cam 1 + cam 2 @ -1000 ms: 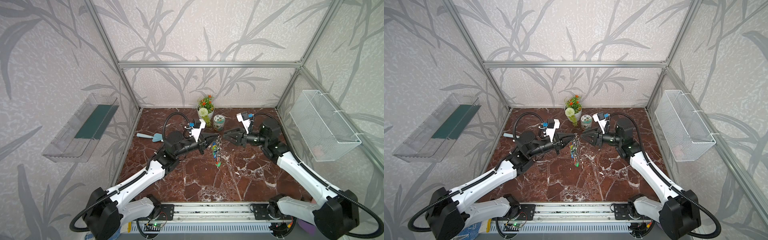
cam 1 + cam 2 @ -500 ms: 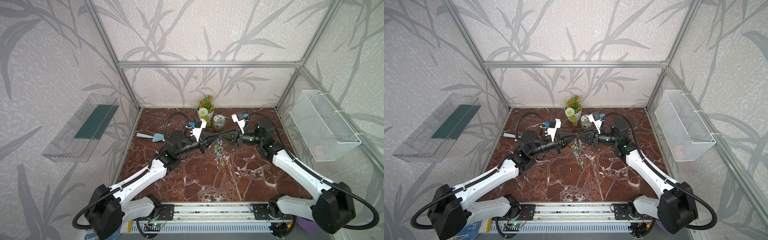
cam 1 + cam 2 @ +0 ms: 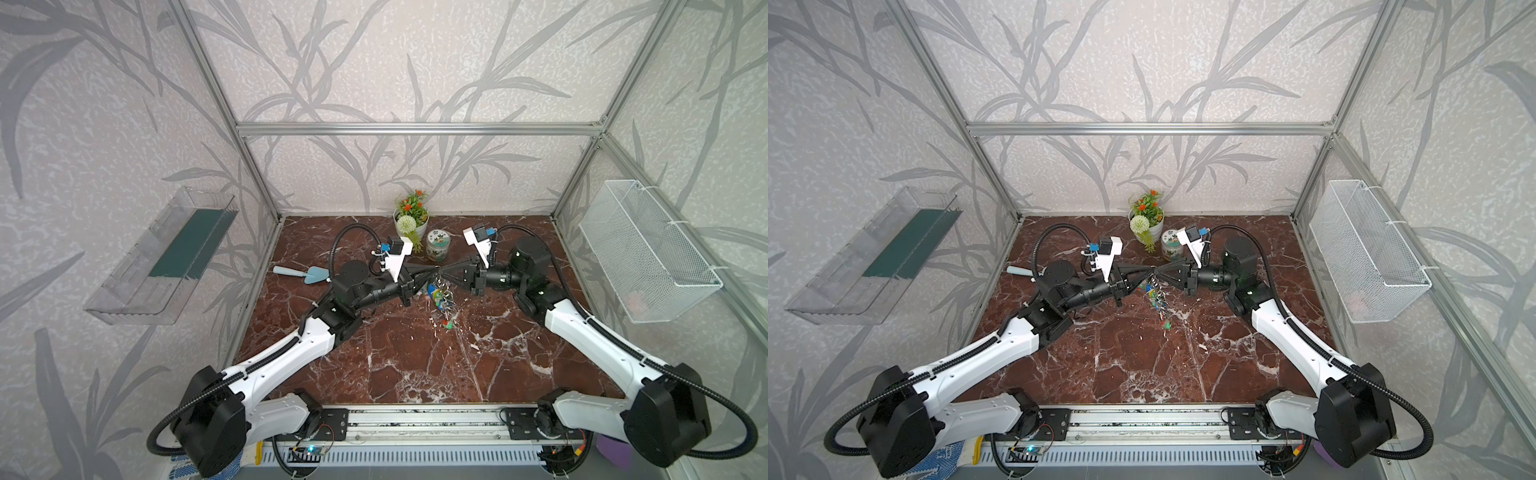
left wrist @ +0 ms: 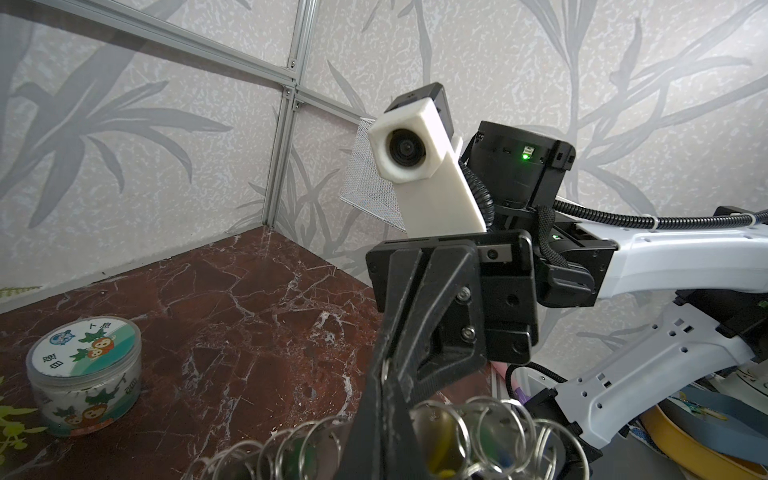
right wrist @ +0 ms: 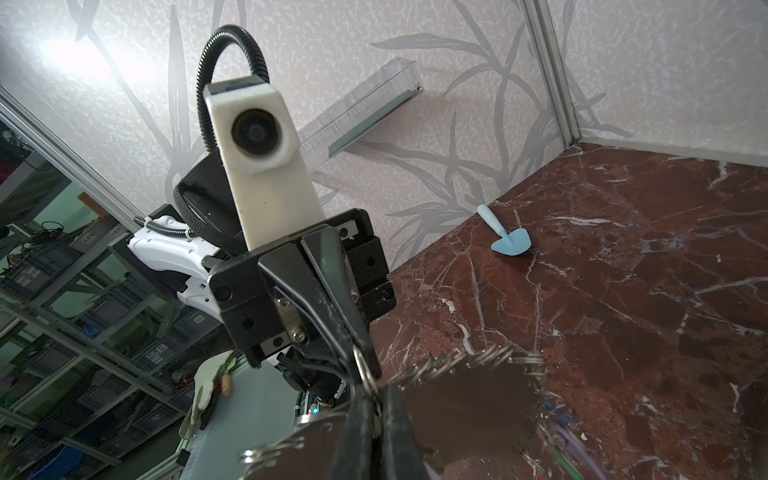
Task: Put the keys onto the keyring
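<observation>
The keyring, a metal loop strung with small rings and coloured tags, hangs above the middle of the marble floor in both top views. My left gripper and right gripper meet tip to tip at its top. Both are shut on the loop's wire. The right wrist view shows the left gripper facing me, with a ring pinched where the tips meet. In the left wrist view a row of rings runs past my fingers. I cannot single out the keys among the hanging tags.
A flower pot and a round lidded jar stand just behind the grippers. A blue trowel lies by the left wall. A clear shelf hangs on the left wall, a wire basket on the right wall.
My right gripper came leftward to the left gripper's tip and closed on the keyring's loop. The left gripper stayed shut on it, nearly still.
</observation>
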Robot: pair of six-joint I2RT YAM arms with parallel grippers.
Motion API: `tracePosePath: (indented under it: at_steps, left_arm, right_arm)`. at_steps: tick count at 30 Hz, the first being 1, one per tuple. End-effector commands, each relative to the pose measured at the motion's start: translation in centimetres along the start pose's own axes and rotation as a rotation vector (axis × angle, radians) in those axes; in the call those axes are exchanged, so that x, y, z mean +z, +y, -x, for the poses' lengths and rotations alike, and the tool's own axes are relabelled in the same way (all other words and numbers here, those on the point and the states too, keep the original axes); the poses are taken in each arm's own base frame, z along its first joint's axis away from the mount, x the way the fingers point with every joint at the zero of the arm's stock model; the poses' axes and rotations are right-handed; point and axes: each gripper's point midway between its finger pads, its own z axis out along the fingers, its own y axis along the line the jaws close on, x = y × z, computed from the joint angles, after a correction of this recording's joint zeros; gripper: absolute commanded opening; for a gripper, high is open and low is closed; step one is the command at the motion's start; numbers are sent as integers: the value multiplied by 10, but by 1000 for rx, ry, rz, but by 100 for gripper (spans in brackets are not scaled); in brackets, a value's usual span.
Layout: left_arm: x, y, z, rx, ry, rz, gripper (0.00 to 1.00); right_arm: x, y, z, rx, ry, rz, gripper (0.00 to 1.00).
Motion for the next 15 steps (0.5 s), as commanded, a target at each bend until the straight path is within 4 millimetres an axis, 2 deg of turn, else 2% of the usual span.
tracePosePath:
  at_steps: [1,9,15]
  left_arm:
    - [-4,-11,16,51,-49,-23,0]
    - [-15,-8,11,40,20,2,0]
    - [-23,-10,6,34,134,4,12]
  right_arm:
    - [0,2,1,-20,-5,4,0]
    - [-3,-1,-2,-38,1,-40,0]
    - [-5,0,-2,-64,9,-59,0]
